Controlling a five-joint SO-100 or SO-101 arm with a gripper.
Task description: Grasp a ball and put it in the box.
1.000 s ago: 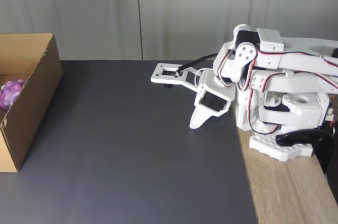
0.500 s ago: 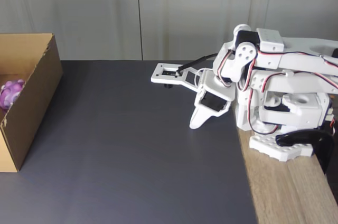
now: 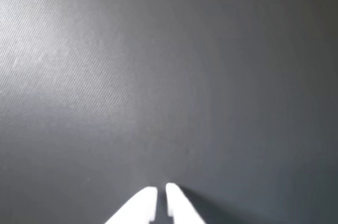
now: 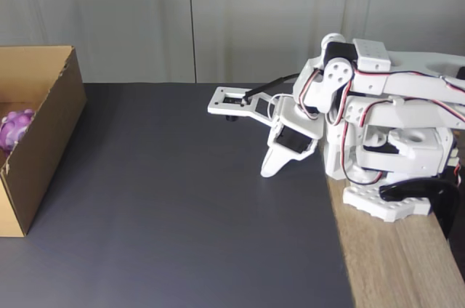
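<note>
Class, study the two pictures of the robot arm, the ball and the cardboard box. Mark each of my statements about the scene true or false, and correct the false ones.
1. The ball lies inside the box. True.
2. The gripper holds the ball. False: its fingertips are almost together with nothing between them, above the bare dark mat.
3. The box stands at the left edge of the fixed view. True.
4. The arm is stretched out over the box. False: it is folded up near its base on the right, far from the box.
5. The base sits on the dark mat. False: it sits on the wooden tabletop beside the mat.
</note>
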